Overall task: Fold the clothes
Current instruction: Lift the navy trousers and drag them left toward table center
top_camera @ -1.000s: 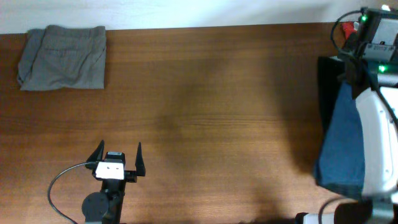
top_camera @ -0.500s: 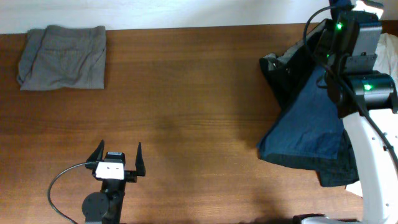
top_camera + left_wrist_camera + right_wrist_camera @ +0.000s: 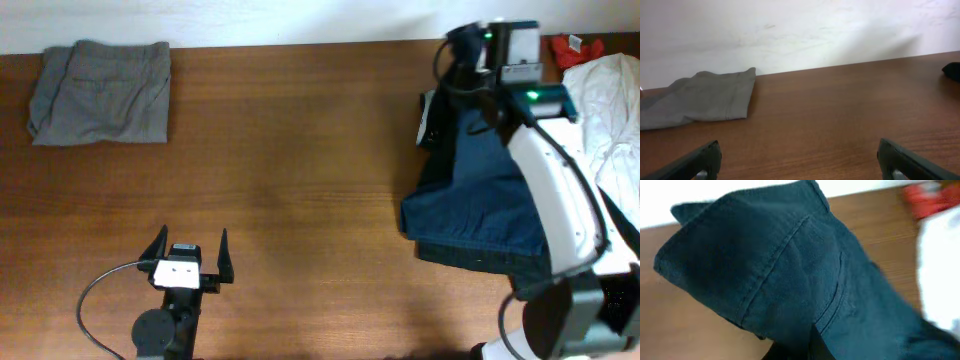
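Wood table: R end effector clamps navy clothes.

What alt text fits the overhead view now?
The right arm holds a navy garment bunched on the table's right side. The left gripper rests open at front left; a folded grey garment lies back left.

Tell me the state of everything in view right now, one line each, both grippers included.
navy garment: unfolded and bunched, one end held up by the right gripper.
grey garment: folded, lying flat, nothing touching it.
white cloth: crumpled, not folded.
left gripper: jaws open, empty, well apart from all the cloth.
right gripper: jaws shut on the navy garment.
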